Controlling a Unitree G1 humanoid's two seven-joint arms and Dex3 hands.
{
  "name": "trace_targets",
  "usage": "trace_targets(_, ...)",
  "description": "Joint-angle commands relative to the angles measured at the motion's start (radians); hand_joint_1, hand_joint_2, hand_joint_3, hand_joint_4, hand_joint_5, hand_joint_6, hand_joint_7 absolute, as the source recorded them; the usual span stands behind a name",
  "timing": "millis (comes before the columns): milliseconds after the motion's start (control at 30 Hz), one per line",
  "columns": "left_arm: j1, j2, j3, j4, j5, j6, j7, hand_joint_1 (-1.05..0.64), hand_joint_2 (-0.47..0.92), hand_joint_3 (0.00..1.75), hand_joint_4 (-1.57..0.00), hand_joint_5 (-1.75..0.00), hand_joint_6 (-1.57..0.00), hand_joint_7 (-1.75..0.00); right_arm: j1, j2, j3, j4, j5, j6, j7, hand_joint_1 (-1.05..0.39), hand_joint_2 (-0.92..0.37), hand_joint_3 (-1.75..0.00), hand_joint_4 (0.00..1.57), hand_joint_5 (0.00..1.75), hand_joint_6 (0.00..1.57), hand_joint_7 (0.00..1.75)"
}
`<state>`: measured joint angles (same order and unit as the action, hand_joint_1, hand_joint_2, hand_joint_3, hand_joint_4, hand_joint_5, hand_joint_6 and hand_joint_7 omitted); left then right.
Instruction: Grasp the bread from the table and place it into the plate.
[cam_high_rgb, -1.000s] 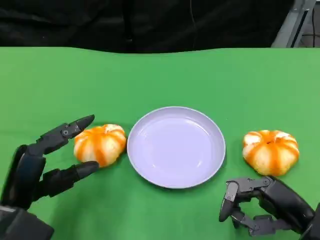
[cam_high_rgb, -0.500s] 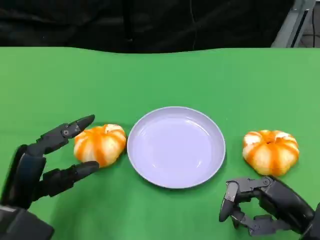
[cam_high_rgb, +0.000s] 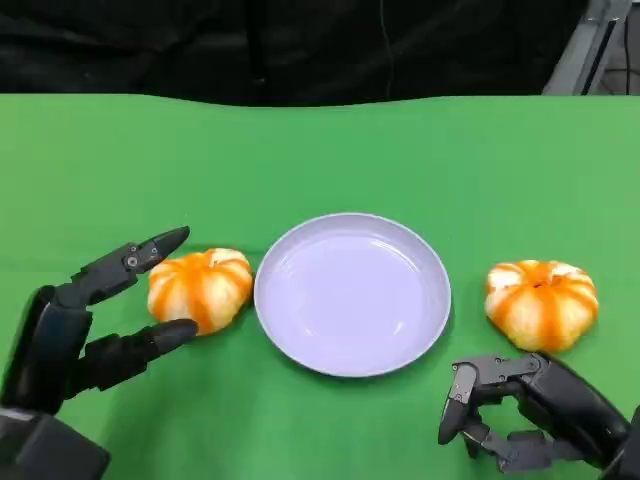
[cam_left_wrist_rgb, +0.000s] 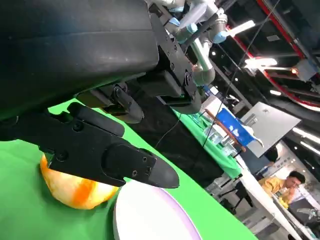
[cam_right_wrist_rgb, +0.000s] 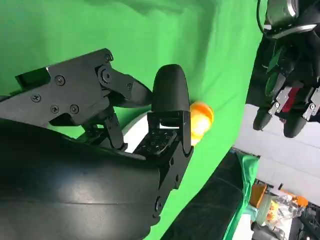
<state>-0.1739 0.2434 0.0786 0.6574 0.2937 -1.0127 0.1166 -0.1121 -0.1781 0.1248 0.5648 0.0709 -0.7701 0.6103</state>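
Almost nothing has shifted since the earlier frame: left hand (cam_high_rgb: 80, 325) still hovers by the left bread (cam_high_rgb: 200, 288), fingers apart and not touching it, just left of the plate (cam_high_rgb: 352, 293). Soft, light and crushable by appearance, it probably wants a gentle side grip. Right of the plate lies a second bread (cam_high_rgb: 541, 303); right hand (cam_high_rgb: 530, 410), fingers curled, holds nothing.
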Motion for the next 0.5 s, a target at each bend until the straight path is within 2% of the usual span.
trace_targets(33,-0.01,0.025,-0.001,-0.007,0.007,0.005,0.017,-0.55,0.92,0.03,-0.71,0.0,-0.68,0.0,0.005,-0.016,-0.006,0.002,0.007,-0.007,0.0,-0.08,-0.72,-0.82,0.73,1.66,0.81,1.15)
trace_targets(500,-0.01,0.025,-0.001,-0.007,0.006,0.005,0.017,-0.55,0.92,0.03,-0.71,0.0,-0.68,0.0,0.005,-0.016,-0.006,0.002,0.007,-0.007,0.0,-0.08,-0.72,-0.82,0.73,1.66,0.81,1.15)
